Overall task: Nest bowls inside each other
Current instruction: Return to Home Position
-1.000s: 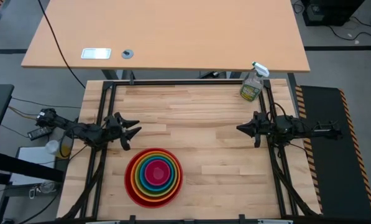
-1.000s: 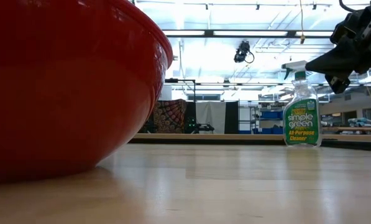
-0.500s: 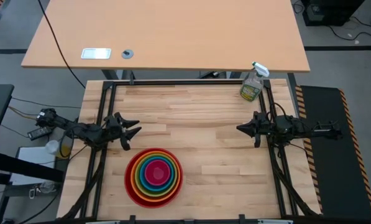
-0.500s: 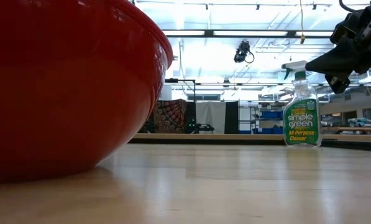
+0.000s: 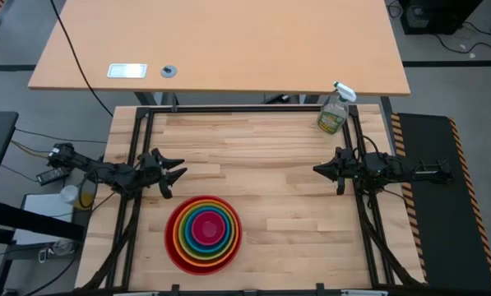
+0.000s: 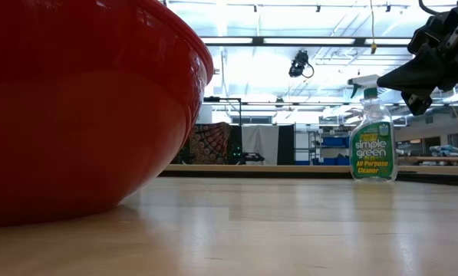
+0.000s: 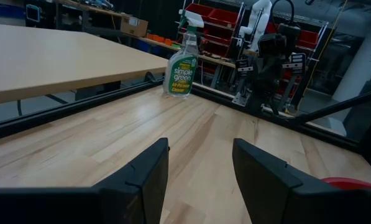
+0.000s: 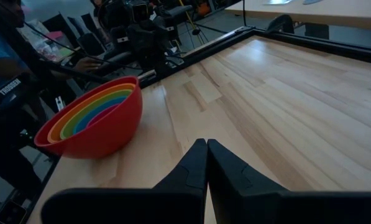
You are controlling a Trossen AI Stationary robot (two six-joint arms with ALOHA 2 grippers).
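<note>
The bowls point(image 5: 203, 233) stand nested on the table near its front edge, left of centre: red outermost, then orange, yellow, lime green, blue, and pink innermost. The red bowl point(image 6: 75, 107) fills the low view's left; the stack point(image 8: 92, 121) also shows in the right wrist view, resting on the red bowl's base. My left gripper point(image 5: 179, 174) hovers open at the table's left side, just beyond the stack, its fingers point(image 7: 141, 177) apart with nothing between. My right gripper point(image 5: 317, 170) hovers shut at the right side, far from the bowls.
A clear spray bottle point(image 5: 334, 113) with a green label stands at the table's far right corner. A black frame point(image 5: 245, 108) runs around the table's edges. Behind it stands a larger light-wood desk point(image 5: 220, 45). A person point(image 8: 8, 68) shows beyond the table's left side.
</note>
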